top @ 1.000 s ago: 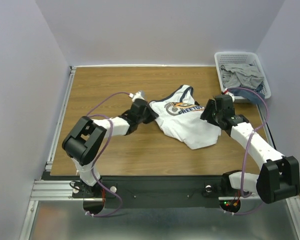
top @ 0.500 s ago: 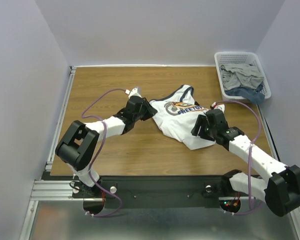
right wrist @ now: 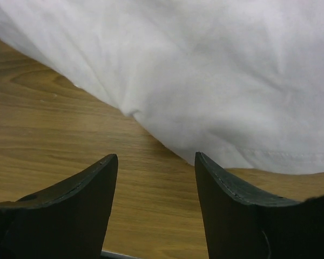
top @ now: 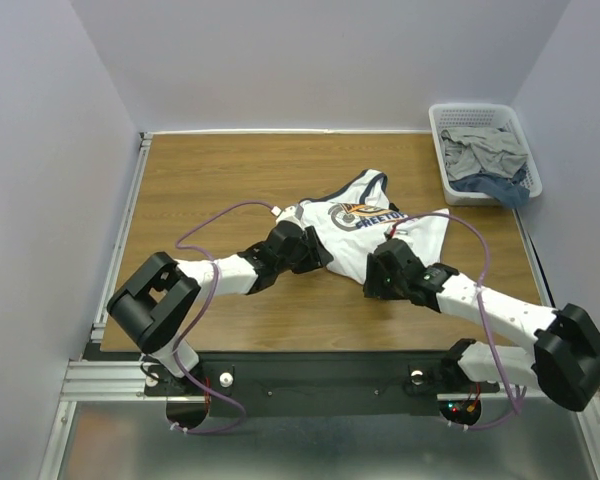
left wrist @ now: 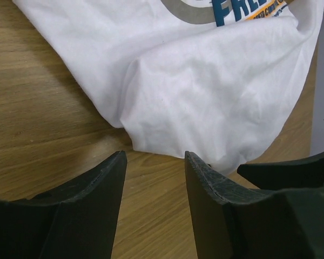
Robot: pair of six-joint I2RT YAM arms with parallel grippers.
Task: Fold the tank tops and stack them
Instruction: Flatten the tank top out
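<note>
I read the tank top (top: 345, 240) as thin white cloth, matt and softly creased, with its chest print lying flat on the weave. The desk (top: 230, 170) under it is wood-grain, smooth with a low sheen. The left claw (left wrist: 154, 156) and right claw (right wrist: 156, 157) look like black matt plastic, faintly grainy, paler along the edges. The basket (top: 477, 105) is white plastic lattice holding crumpled grey cloth (top: 485, 150). The near rail (top: 100, 380) is dull ribbed metal.

White tank top (top: 360, 238), navy trim, navy-orange chest print facing up, rumpled, lying mid wooden table (top: 210, 170)
</note>
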